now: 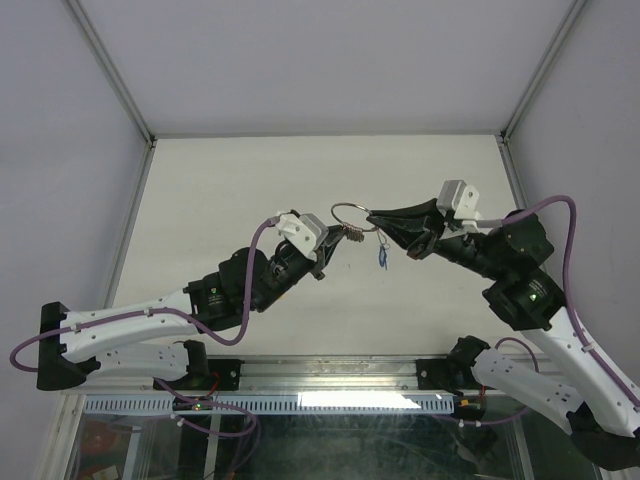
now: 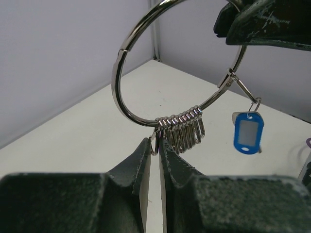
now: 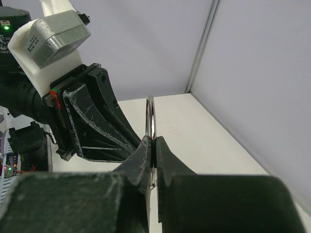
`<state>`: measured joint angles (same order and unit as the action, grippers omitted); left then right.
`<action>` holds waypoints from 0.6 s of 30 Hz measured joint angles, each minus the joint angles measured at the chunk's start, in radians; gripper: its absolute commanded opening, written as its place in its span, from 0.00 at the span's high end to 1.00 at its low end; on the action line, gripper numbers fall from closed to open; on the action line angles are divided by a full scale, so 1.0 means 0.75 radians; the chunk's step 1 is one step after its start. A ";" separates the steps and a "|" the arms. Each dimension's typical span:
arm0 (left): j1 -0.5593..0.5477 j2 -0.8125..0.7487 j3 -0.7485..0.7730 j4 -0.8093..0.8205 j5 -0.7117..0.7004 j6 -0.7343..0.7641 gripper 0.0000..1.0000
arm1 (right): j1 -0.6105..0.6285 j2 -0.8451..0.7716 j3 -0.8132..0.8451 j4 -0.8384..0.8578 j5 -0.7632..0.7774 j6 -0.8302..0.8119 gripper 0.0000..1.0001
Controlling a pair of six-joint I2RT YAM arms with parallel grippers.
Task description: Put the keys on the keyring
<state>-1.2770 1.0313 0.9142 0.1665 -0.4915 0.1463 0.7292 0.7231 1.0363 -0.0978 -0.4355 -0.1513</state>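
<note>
**Item:** keyring (image 2: 116, 82), thin silver wire.

**Location:** It is hanging in the air above the desk (image 1: 230, 180), between the two arms, resting on nothing. Its plane is standing upright, facing the left wrist camera full-on and showing edge-on to the right wrist camera.

**Holds:** The right gripper (image 3: 153, 145) is clamping shut on the wire at the ring's upper right. The left gripper (image 2: 155, 144) is sitting directly below the ring. Its jaws are drawn almost together and are pinching the endmost of the silver loops (image 2: 182, 128) bunched on the lower arc.

**Blue key (image 2: 248, 133):** It is dangling long axis down from a thin link on the ring, just under the right gripper and off to the right of the left gripper.

**Governing relation:** The ring's seam (image 2: 121, 50) is lying on the upper left arc, apart from both grippers and, by judgement, nearer the left one. Any further threading is likely depending on reaching it.

**Not verifiable:**
- The yellow-tagged key is showing in no view.
- The blade behind the blue tag is mostly covered.
- The ring's top is being cut off in the left wrist view.
- The link is too small to make out from above.
</note>
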 measured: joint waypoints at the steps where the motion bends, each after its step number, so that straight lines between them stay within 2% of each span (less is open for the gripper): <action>1: 0.000 0.001 0.000 0.000 0.001 0.001 0.91 | 0.000 0.001 -0.001 0.001 -0.001 0.002 1.00; 8: 0.000 0.001 0.000 0.002 0.001 0.003 0.95 | 0.000 0.009 -0.005 0.006 -0.008 0.008 1.00; 12: 0.000 0.001 0.001 0.009 0.001 0.005 1.00 | 0.000 0.009 -0.006 0.006 -0.009 0.017 1.00; 18: 0.000 0.001 0.014 0.012 0.000 0.013 1.00 | 0.000 0.008 -0.006 0.018 -0.008 0.020 1.00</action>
<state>-1.2770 1.0321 0.9249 0.1757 -0.4915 0.1562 0.7292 0.7288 1.0321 -0.0841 -0.4416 -0.1360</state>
